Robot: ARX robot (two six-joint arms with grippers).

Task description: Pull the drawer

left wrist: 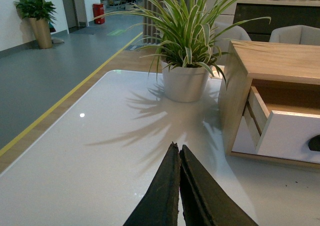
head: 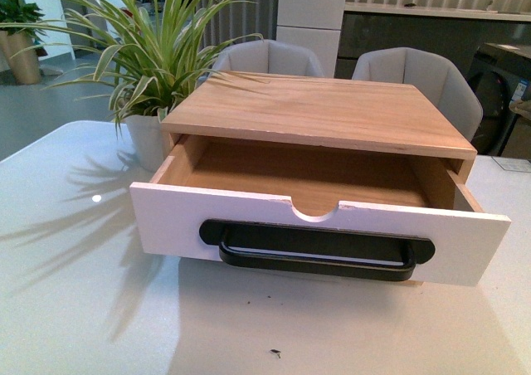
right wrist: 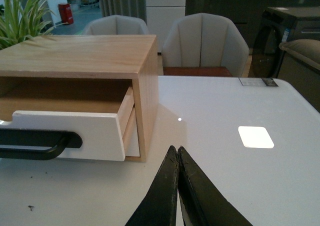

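Observation:
The drawer [head: 174, 217] stands pulled well out of its light wood cabinet [head: 323, 109], showing its wood interior. Its white front has a half-round notch in the top edge and a long black bar handle [head: 315, 250]. Neither arm shows in the front view. In the left wrist view my left gripper [left wrist: 177, 147] is shut and empty above the white table, to the left of the drawer [left wrist: 290, 136]. My right gripper [right wrist: 175, 149] is shut and empty too, off the cabinet's right side, with the drawer [right wrist: 75, 133] and its handle [right wrist: 40, 143] apart from it.
A spider plant in a white pot [head: 145, 134] stands on the white table [head: 75, 309] left of the cabinet. Two grey chairs [head: 419, 76] sit behind the table. A small dark speck [head: 275, 353] lies on the table in front of the drawer.

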